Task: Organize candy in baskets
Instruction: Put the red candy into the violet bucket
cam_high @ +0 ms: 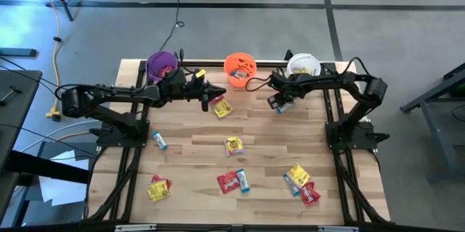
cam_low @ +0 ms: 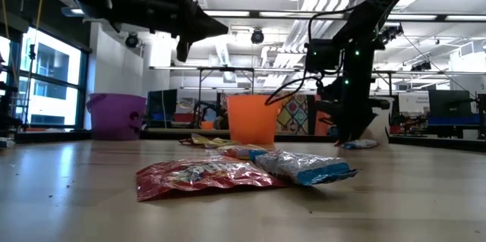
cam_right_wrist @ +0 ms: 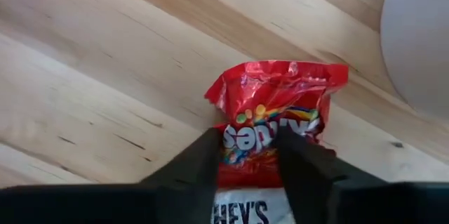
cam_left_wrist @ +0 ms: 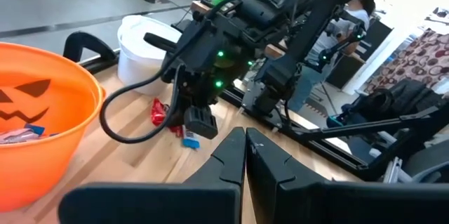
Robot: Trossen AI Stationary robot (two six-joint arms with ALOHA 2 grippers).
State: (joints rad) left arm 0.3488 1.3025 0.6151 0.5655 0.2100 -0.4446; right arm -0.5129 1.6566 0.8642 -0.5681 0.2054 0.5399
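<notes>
Three buckets (cam_high: 240, 67); right gripper (cam_right_wrist: 245, 155) straddles one red packet (cam_right_wrist: 277, 112), fingers parted; left gripper (cam_left_wrist: 245, 155) pinched closed, empty.

The right gripper's fingers (cam_right_wrist: 203, 161) cover part of the red packet (cam_right_wrist: 277, 101). A blue-and-white bar (cam_right_wrist: 245, 210) beneath is cut off. The white bucket (cam_right_wrist: 421, 41) shows only partly.

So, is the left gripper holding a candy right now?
No: in the left wrist view the left gripper has its fingers pressed together with nothing between them.
</notes>
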